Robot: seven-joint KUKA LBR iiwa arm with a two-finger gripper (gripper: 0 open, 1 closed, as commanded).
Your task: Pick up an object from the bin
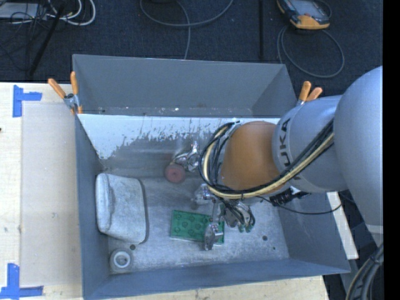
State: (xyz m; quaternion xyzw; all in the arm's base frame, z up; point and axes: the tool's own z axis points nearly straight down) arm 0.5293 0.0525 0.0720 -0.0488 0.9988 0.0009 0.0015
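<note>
My gripper (214, 235) is low in the bin's front middle, under the orange wrist cover. It stands at the right edge of a flat green studded plate (189, 225) that lies on the bin floor. The plate's right end is partly hidden by the gripper. A small green piece (247, 228) shows just to the right of the gripper. A round pinkish-red disc (175, 173) lies farther back, left of the wrist, with a small silvery metal piece (186, 156) beside it.
A grey, rounded, pad-like thing (120, 206) lies along the bin's left side. A small pale ring-shaped cap (121, 259) sits in the front left corner. The arm and its cables cover the right half of the bin.
</note>
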